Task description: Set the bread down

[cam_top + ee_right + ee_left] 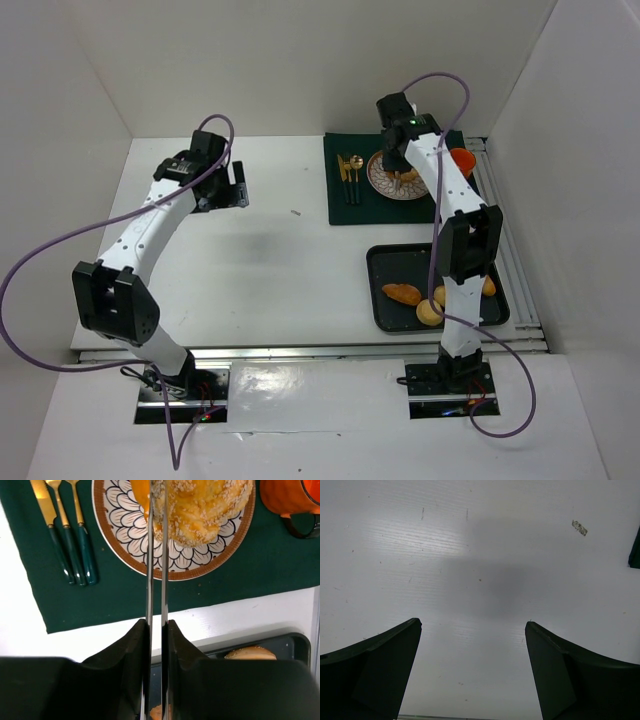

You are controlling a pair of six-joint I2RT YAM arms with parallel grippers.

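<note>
The bread [200,510], a golden seeded bun, lies on the patterned plate [125,525] on the green mat [125,595]; it also shows in the top view [407,178]. My right gripper [156,625] is shut on a pair of metal tongs [150,555], whose two blades reach forward over the bread's left side, close together. Their tips are out of frame, so I cannot tell whether they pinch the bread. In the top view the right gripper [400,150] hangs over the plate [380,180]. My left gripper [473,625] is open and empty over bare table [238,187].
An orange mug [290,497] stands right of the plate. Gold and green cutlery [65,535] lies left of it on the mat. A black tray [385,262] nearer the arms holds a brown roll [403,294] and small buns [430,313].
</note>
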